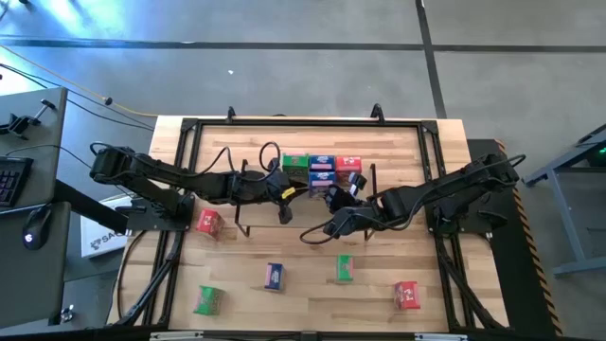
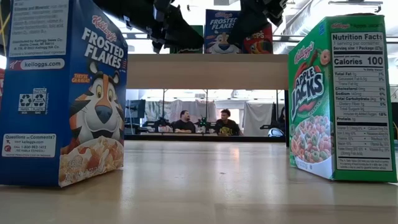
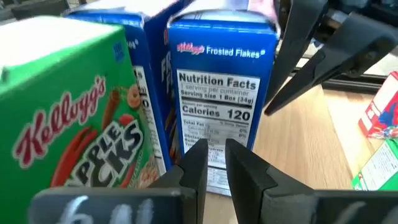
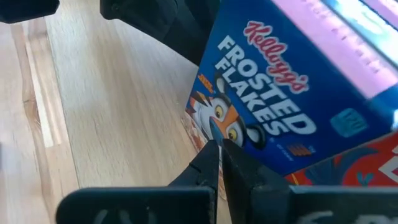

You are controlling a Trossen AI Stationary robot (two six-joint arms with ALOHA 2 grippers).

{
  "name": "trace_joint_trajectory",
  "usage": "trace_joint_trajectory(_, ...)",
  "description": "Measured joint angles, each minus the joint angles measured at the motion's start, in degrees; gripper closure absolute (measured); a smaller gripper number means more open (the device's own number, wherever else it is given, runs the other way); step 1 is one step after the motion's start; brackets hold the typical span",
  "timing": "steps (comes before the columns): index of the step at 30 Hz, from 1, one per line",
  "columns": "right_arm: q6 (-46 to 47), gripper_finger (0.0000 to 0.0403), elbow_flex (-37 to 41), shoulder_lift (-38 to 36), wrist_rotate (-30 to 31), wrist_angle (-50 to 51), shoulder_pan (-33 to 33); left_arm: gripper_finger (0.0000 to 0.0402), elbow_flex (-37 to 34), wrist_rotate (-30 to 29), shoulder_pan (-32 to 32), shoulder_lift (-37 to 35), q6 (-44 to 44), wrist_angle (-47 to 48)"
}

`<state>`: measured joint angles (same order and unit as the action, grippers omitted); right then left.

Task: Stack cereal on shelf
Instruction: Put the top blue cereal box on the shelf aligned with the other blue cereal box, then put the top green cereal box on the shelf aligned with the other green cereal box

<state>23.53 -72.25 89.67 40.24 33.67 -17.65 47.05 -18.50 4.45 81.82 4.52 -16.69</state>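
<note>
Nearest the low camera stand a blue printed Frosted Flakes carton (image 2: 62,93) at nine o'clock and a green Apple Jacks carton (image 2: 339,99) at three; small, light, stiff card, likely slick, best pinched across the narrow sides.

Beyond them, the low black-framed shelf with a pale wood top (image 2: 205,70) carries a row of boxes (image 1: 322,164).

The left gripper (image 3: 214,165) has its fingers nearly together and empty, facing a blue box's nutrition panel (image 3: 217,106).

The right gripper (image 4: 219,163) looks closed against the same blue box (image 4: 280,93), apparently holding nothing.

Only the overhead view shows all five loose boxes.
</note>
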Motion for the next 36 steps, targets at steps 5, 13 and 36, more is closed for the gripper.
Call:
trace_joint_trajectory(5, 0.0, 0.0401, 0.0, 0.0, -0.9, 0.0, 0.0, 0.0355, 0.0, -1.0, -0.3, 0.0, -0.1, 0.0)
trace_joint_trajectory(13, -0.1, 0.0401, 0.0, 0.0, -1.2, -1.2, 0.0, 0.0355, 0.0, -1.5, -0.3, -0.1, -0.3, -0.3)
trace_joint_trajectory(36, 14.5, 0.0400, 0.0, -3.8, -14.5, -1.1, -6.2, 0.0355, -8.9, -1.5, 6.4, -12.0, 2.1, -2.5)
